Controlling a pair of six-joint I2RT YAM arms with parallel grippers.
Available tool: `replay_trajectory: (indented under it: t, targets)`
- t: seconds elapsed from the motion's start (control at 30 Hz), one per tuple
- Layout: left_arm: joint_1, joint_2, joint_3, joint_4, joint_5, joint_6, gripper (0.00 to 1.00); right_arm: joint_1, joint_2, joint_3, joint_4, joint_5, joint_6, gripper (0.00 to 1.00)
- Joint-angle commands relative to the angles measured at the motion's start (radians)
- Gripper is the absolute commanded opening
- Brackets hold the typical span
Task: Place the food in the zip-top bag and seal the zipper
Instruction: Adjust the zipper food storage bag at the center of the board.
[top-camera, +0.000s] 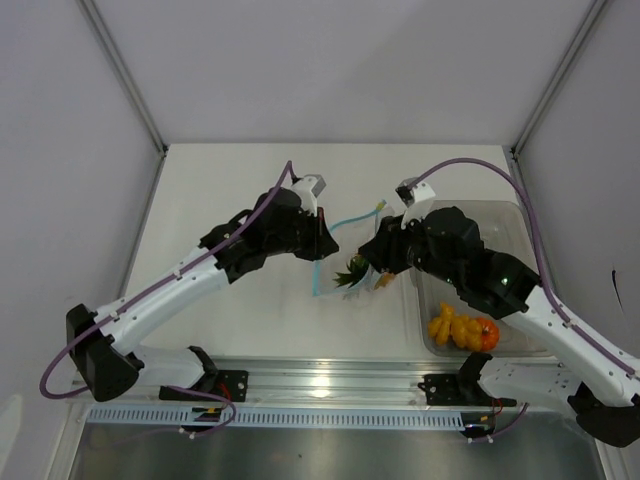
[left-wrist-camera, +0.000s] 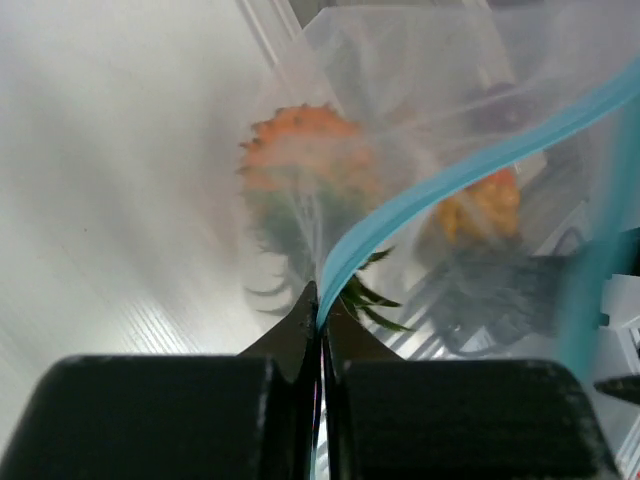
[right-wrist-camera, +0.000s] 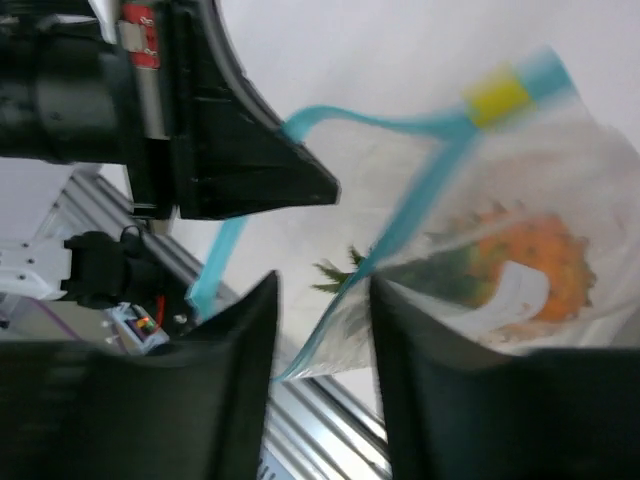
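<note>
Through the left wrist camera the pineapple is a soft blur inside the bag. Whether the yellow-orange lump to its right lies inside the plastic or beyond it cannot be told. The zipper runs off the right edge. From the right wrist, the right gripper shows dark, smeared fingers cut by the bottom edge, and the bag runs off the right. From above, both grippers show their fingertips, the right arm hides much of the bin, and the food pieces inside blend together.
</note>
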Motion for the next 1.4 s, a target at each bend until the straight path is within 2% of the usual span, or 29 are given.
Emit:
replay_trajectory:
  t: [0.0, 0.03, 0.13, 0.2, 0.37, 0.67, 0.8, 0.9, 0.97, 1.2, 1.37]
  targets:
    - [0.003, 0.01, -0.037, 0.043, 0.056, 0.055, 0.01, 0.011, 0.021, -0.025, 0.058, -0.06, -0.025, 0.51]
    - [0.003, 0.022, -0.039, 0.041, 0.065, 0.059, 0.01, 0.008, 0.028, -0.027, 0.047, -0.046, -0.011, 0.61]
    - [0.001, 0.022, -0.06, 0.049, 0.064, 0.059, 0.01, -0.031, 0.041, -0.019, 0.011, -0.006, 0.015, 0.71]
    - [0.003, 0.027, -0.057, 0.046, 0.068, 0.057, 0.01, -0.066, 0.054, 0.002, -0.016, 0.02, 0.023, 0.72]
    - [0.003, 0.025, -0.042, 0.046, 0.087, 0.055, 0.01, -0.092, 0.111, 0.082, -0.135, 0.109, 0.027, 0.72]
    - [-0.011, 0.034, -0.002, 0.052, 0.122, 0.043, 0.0, -0.114, 0.228, 0.182, -0.209, 0.178, 0.05, 0.72]
    - [-0.02, 0.041, 0.024, 0.049, 0.128, 0.043, 0.01, -0.114, 0.301, 0.229, -0.258, 0.222, 0.067, 0.69]
    - [-0.026, 0.053, 0.05, 0.044, 0.136, 0.043, 0.01, -0.112, 0.324, 0.232, -0.278, 0.242, 0.076, 0.61]
    - [-0.029, 0.062, 0.058, 0.043, 0.142, 0.043, 0.01, -0.101, 0.328, 0.228, -0.295, 0.264, 0.079, 0.6]
    - [-0.04, 0.077, 0.068, 0.047, 0.156, 0.04, 0.01, -0.101, 0.32, 0.203, -0.284, 0.352, 0.05, 0.58]
    - [-0.043, 0.079, 0.061, 0.05, 0.174, 0.037, 0.01, -0.14, 0.335, 0.113, -0.128, 0.359, -0.065, 0.6]
